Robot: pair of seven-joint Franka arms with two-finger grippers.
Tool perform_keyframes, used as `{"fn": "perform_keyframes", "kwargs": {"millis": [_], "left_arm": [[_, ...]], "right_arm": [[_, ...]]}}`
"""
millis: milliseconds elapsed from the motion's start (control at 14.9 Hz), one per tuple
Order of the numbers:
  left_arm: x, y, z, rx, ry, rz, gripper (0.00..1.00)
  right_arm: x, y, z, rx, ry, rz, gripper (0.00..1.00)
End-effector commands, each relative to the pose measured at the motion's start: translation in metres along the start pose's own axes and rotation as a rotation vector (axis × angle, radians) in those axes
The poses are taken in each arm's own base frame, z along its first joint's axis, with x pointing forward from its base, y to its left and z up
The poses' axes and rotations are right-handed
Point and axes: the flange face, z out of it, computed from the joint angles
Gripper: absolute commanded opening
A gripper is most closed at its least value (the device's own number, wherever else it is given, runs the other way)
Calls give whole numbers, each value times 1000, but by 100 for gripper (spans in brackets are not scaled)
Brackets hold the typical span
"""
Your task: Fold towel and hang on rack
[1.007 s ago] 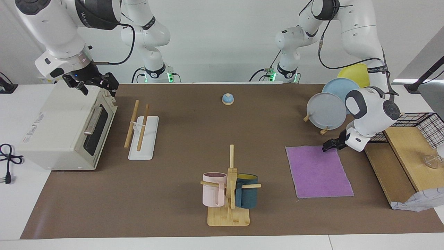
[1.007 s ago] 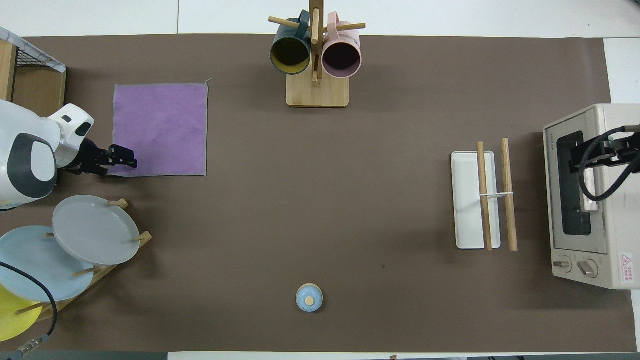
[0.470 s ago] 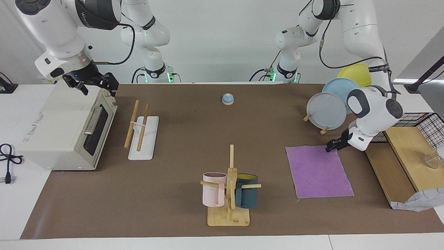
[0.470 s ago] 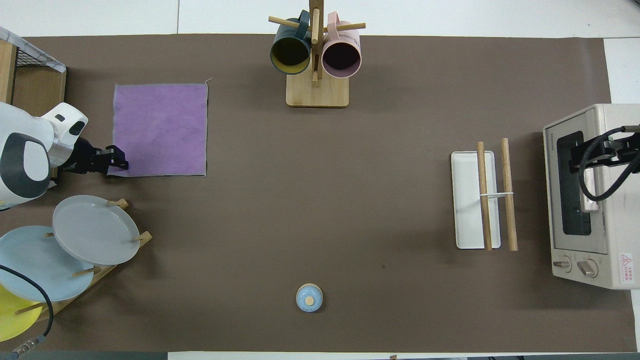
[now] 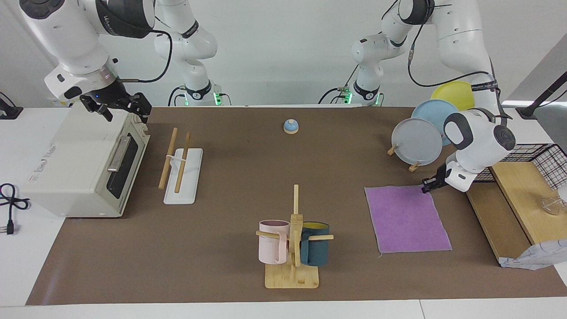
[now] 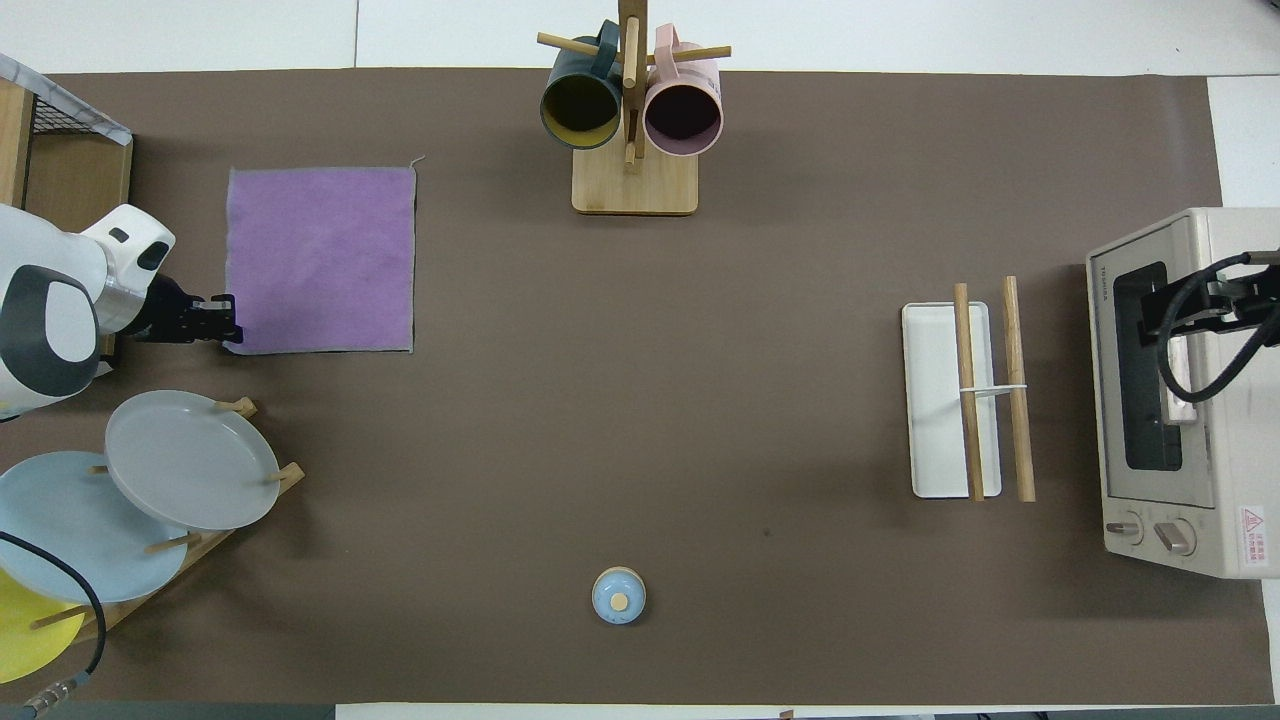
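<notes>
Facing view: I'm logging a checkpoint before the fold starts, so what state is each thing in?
towel: flat, unfolded, purple face up, one corner pinched.
left gripper: shut on the towel's corner nearest the plates.
right gripper: open, waiting over the toaster oven.
rack: bare, nothing hung on it.
toaster oven: door closed.
mugs: two, hanging on their stand.
plates: standing on edge in their holder.

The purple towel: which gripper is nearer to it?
Left. The left gripper is shut on a corner of the towel; the right gripper waits over the toaster oven.
</notes>
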Motion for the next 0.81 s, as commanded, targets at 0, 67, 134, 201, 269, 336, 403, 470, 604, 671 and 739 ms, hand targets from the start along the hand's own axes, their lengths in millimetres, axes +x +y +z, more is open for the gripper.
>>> {"fn": "perform_keyframes", "kwargs": {"millis": [0,67,134,201,269,336,403,470,604,671,739], "left_arm": [[-1,1,-1,-12,-9,17,0],[1,1,-4,-12,-3,41,0],[2,1,-8,-11,1,53,0],[2,2,-10,-8,1,59,0],[2,9,-16,-4,1,72,0],[3,18,-25,-3,3,92,0],[3,32,-39,-1,5,119,0],[2,49,-50,17,5,172,0],[-6,99,-68,112,19,315,0],[-13,132,-69,159,22,391,0],[-24,172,-66,212,22,482,0]], "right_arm": [[-4,4,-4,-8,3,-13,100],[-4,4,-4,-8,3,-14,100],[-5,4,-4,-7,2,-14,100],[-6,3,-4,-8,-3,-19,100],[-4,0,-4,-8,1,-22,100],[-5,-1,-5,-8,2,-22,100],[-4,-1,-4,-9,1,-22,100],[-4,-1,-4,-9,4,-20,100],[-3,-3,-5,-8,18,-25,100],[-3,-7,-6,-8,18,-31,100],[-3,-7,-6,-9,19,-33,100]]}}
